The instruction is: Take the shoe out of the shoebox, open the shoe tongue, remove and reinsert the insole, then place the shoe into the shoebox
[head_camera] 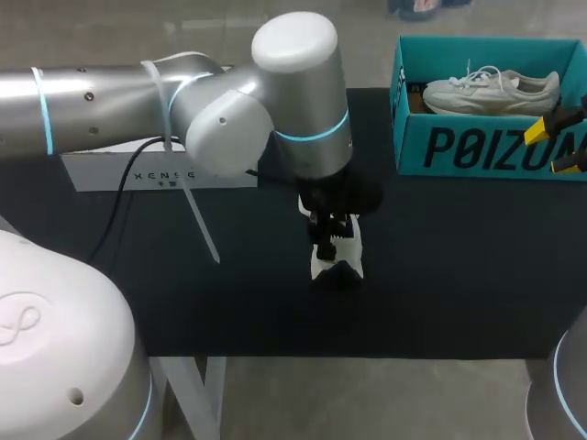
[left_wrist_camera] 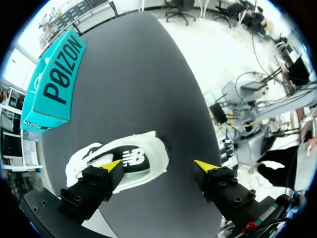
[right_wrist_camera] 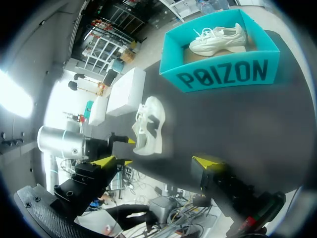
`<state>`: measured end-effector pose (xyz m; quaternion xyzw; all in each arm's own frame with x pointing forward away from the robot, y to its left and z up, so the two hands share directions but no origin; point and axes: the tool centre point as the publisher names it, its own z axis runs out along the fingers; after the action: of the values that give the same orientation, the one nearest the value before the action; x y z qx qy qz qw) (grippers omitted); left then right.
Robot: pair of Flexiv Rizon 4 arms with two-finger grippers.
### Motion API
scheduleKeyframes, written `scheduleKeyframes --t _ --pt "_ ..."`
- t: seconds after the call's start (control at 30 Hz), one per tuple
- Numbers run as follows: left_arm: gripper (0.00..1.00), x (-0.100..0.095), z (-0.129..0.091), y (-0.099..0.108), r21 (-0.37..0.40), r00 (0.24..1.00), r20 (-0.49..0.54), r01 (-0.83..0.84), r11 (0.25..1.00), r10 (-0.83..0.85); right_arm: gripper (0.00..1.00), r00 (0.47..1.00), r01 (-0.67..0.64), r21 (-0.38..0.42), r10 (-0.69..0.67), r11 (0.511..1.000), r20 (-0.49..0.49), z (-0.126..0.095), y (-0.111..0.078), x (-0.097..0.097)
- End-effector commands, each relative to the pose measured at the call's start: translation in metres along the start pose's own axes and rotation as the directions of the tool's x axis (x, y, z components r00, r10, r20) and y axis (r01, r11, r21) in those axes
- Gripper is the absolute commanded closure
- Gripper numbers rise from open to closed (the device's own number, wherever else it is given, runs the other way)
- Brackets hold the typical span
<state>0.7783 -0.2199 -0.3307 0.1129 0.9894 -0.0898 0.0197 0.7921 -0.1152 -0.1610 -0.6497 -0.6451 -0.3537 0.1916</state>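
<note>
Black table (left_wrist_camera: 138, 74) bears the shoe (left_wrist_camera: 148, 151) beneath the spread left claw (left_wrist_camera: 157, 164).

Left arm (head_camera: 110, 96) overhangs shoe (right_wrist_camera: 148, 126) (table); shoebox (head_camera: 477, 147) well apart

The table (head_camera: 459, 293) has a black top (white legs below).

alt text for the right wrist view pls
A white shoe sits on the black table ahead of the open right gripper, with the left arm beside it. Beyond stands a teal shoebox holding a second white shoe.
</note>
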Motion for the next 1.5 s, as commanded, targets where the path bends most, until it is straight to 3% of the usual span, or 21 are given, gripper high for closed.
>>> scheduleKeyframes --t 0.03,0.23,0.47,0.57,0.67,0.7,0.97,1.23,1.33,1.5 --pt "0.0 -0.002 0.022 -0.004 -0.002 1.0 0.006 0.024 1.0 -0.023 0.0 1.0 -0.001 0.0 0.001 1.0 0.002 0.0 -0.001 0.0" --pt "0.03 0.0 0.044 -0.007 0.026 0.997 -0.002 0.072 0.997 -0.072 0.0 1.0 -0.001 0.0 0.001 1.0 0.002 0.0 -0.001 0.0" --pt "0.17 0.005 0.074 -0.009 0.015 0.994 -0.045 0.102 0.995 -0.102 0.0 1.0 -0.001 0.0 0.001 1.0 0.002 0.0 -0.001 0.0" --pt "0.29 0.005 0.087 -0.008 -0.011 0.992 -0.056 0.115 0.993 -0.116 0.0 1.0 -0.001 0.0 0.001 1.0 0.002 0.0 -0.001 0.0" --pt "0.96 0.007 0.094 -0.006 -0.018 0.989 -0.076 0.123 0.992 -0.124 0.0 1.0 -0.001 0.0 0.001 1.0 0.002 0.0 -0.001 0.0" --pt "1.0 0.008 0.095 -0.005 -0.036 0.99 -0.078 0.117 0.992 -0.12 0.0 1.0 -0.001 0.0 0.001 1.0 0.002 0.0 -0.001 0.0" --pt "1.0 0.018 0.078 -0.003 -0.088 0.996 -0.079 0.024 0.996 -0.031 0.0 1.0 -0.001 0.0 0.001 1.0 0.002 0.0 -0.001 0.0" --pt "1.0 0.027 0.026 0.014 -0.11 0.977 -0.129 -0.184 0.977 0.17 0.0 1.0 -0.001 0.0 0.001 1.0 0.002 0.0 -0.001 0.0" --pt "1.0 0.027 -0.002 0.027 -0.08 0.939 -0.153 -0.323 0.943 0.309 0.0 1.0 -0.001 0.0 0.001 1.0 0.002 0.0 -0.001 0.0" --pt "1.0 0.023 -0.048 0.051 0.075 0.811 -0.224 -0.538 0.839 0.54 0.0 1.0 -0.001 0.0 0.001 1.0 0.002 0.0 -0.001 0.0"
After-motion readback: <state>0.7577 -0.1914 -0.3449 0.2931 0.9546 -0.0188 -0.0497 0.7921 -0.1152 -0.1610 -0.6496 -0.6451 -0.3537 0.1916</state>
